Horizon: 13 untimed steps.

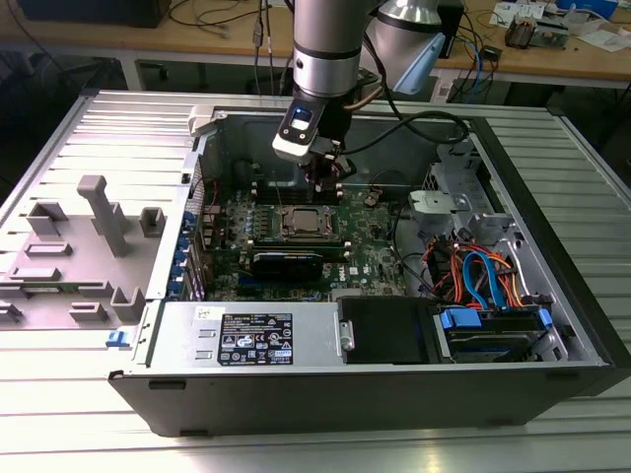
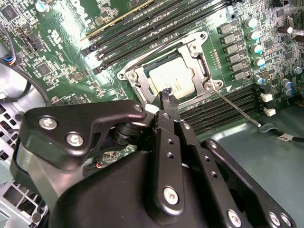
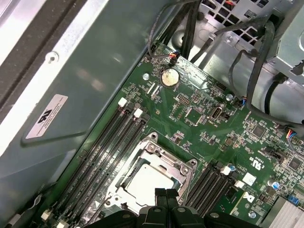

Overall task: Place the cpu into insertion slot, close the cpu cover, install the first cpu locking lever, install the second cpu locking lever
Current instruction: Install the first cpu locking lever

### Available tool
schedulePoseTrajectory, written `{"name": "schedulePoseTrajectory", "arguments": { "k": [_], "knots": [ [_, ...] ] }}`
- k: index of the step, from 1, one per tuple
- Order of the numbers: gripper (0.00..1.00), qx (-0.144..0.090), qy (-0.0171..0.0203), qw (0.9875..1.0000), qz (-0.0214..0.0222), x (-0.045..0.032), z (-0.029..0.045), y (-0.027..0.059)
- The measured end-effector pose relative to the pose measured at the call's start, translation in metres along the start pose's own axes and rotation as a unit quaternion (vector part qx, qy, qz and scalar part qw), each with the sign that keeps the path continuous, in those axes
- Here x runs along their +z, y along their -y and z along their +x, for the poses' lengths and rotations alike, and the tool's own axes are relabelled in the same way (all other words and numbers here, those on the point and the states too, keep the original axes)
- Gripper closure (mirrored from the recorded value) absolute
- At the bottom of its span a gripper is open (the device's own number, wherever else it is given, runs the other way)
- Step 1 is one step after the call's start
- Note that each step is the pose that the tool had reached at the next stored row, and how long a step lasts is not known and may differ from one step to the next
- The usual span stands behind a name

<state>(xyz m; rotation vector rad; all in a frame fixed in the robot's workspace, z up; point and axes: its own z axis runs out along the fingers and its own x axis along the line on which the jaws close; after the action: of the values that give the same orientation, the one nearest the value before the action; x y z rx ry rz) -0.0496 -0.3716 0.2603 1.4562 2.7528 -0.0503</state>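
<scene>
The cpu (image 2: 173,78), a dull silver square, lies in the insertion slot (image 2: 153,90) on the green motherboard (image 1: 370,251). The cpu cover (image 2: 197,50) is a silver frame and lies down flat around the chip; both wrist views show the chip (image 3: 145,183) through its cutout (image 3: 164,154). A thin metal locking lever (image 2: 237,108) angles away from one corner of the socket. Its hooked end reaches past the board's edge. My gripper (image 2: 167,94) hovers just above the socket's rim with its black fingers pressed together and nothing between them. The exterior view has it (image 1: 325,185) at the socket's far side.
Black memory slots (image 3: 109,142) flank the socket on two sides. A coin battery (image 3: 167,77) and black cables (image 3: 247,71) lie near the drive cage. The open case wall (image 3: 71,95) stands close by. A grey fixture tray (image 1: 89,246) sits at the exterior view's left.
</scene>
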Motion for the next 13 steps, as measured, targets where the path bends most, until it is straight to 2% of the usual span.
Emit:
{"name": "schedulePoseTrajectory", "arguments": {
  "k": [13],
  "knots": [
    [0.89,-0.009,0.0001,1.0,-0.0004,0.0,0.0,0.0]
  ]
}}
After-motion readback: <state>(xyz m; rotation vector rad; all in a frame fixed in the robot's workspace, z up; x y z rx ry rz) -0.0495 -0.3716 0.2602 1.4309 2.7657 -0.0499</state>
